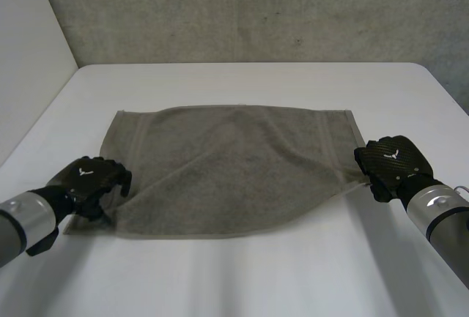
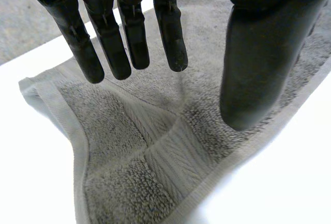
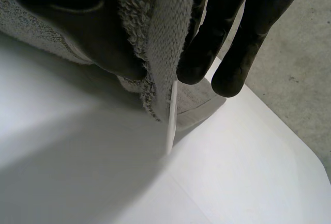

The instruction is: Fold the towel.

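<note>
A grey towel (image 1: 227, 167) lies spread on the white table (image 1: 242, 280), its near edge rumpled and pulled in. My left hand (image 1: 91, 178) hovers over the towel's near left corner. In the left wrist view its fingers (image 2: 132, 38) are straight and apart from the thumb, and the corner of the towel (image 2: 155, 157) lies loose on the table beneath them. My right hand (image 1: 392, 163) is at the towel's near right corner. In the right wrist view the towel's edge (image 3: 160, 38) is pinched between the thumb and the fingers (image 3: 227, 32), lifted slightly off the table.
The white table (image 3: 232, 172) runs wide on all sides of the towel. A grey wall (image 1: 256, 9) stands behind the table's far edge, and a lighter wall (image 1: 29, 39) closes the left side.
</note>
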You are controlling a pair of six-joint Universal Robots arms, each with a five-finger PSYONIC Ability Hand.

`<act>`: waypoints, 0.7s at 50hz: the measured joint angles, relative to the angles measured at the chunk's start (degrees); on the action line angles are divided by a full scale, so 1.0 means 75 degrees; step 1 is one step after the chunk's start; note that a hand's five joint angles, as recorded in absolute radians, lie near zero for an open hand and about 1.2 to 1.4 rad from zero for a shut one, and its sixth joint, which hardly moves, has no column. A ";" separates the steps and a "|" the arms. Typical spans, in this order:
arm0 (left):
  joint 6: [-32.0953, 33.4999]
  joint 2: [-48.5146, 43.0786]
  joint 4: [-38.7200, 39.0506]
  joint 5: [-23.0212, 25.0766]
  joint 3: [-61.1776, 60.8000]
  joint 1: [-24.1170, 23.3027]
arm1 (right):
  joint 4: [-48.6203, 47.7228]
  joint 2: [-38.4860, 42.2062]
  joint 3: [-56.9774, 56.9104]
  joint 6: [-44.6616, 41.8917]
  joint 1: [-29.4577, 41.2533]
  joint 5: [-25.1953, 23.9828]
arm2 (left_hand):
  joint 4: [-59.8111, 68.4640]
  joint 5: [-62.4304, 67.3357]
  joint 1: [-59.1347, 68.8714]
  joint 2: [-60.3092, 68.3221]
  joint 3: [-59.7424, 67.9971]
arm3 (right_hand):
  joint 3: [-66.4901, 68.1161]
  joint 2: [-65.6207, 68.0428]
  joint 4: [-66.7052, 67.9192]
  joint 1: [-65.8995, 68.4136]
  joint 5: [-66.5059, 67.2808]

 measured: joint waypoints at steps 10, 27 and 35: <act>0.0092 0.1345 0.0006 0.0013 -0.1313 0.0093 | -0.0047 0.0003 0.0026 -0.0010 0.0015 0.0007 | 0.0319 0.0309 0.0269 0.0326 0.0328 | 0.0000 0.0000 0.0000 0.0000 0.0000; 0.0333 0.0078 0.0081 -0.0016 -0.1167 0.0185 | -0.0035 0.0016 0.0075 -0.0025 0.0085 -0.0005 | 0.0319 0.0304 0.0266 0.0326 0.0328 | 0.0001 0.0000 0.0001 0.0000 0.0001; 0.0689 -0.0536 0.0249 -0.0054 -0.0607 0.0147 | -0.0035 0.0023 0.0090 -0.0029 0.0087 -0.0005 | 0.0319 0.0296 0.0264 0.0326 0.0328 | 0.0001 0.0000 0.0001 0.0000 0.0001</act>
